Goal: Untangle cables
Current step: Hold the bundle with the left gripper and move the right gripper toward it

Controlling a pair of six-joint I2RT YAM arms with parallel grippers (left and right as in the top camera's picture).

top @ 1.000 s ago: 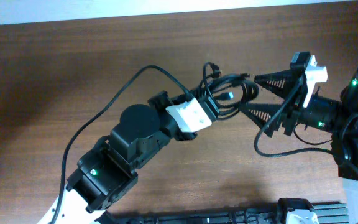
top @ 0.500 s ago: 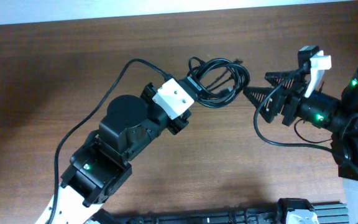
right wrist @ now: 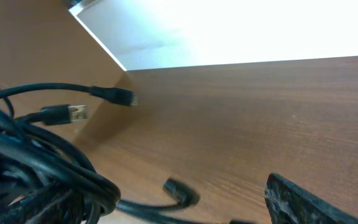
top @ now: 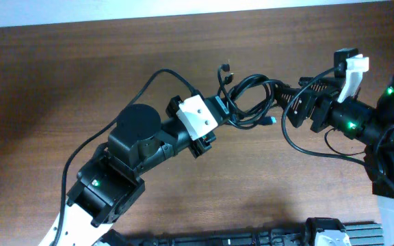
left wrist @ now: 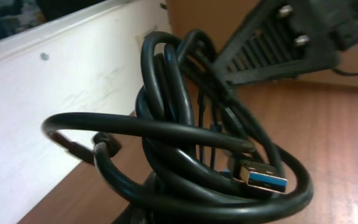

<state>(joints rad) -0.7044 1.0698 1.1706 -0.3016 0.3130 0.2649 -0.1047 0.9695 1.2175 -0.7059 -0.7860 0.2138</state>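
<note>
The cables point(top: 252, 102) are a knot of thin black loops held above the brown table. My left gripper point(top: 219, 109) is shut on the bundle's left side. In the left wrist view the cables point(left wrist: 185, 143) fill the frame and hide my own fingers, and a blue-tongued USB plug point(left wrist: 263, 177) points right. My right gripper point(top: 287, 101) stands open at the bundle's right edge. In the right wrist view the cables point(right wrist: 36, 168) lie at the lower left, with a USB plug point(right wrist: 73, 114) and a small plug point(right wrist: 120, 96) sticking out. One dark finger point(right wrist: 309, 202) shows at the lower right.
The table's far edge point(top: 183, 17) meets a white wall. The right arm's own thicker wire point(top: 306, 147) loops below its gripper, and the left arm's wire point(top: 115, 116) arcs over its wrist. A black ribbed object point(top: 272, 239) lies at the front edge.
My left gripper swung the bundle up and left, then back right and down. My right gripper has turned its wrist and stayed at the bundle's right edge.
</note>
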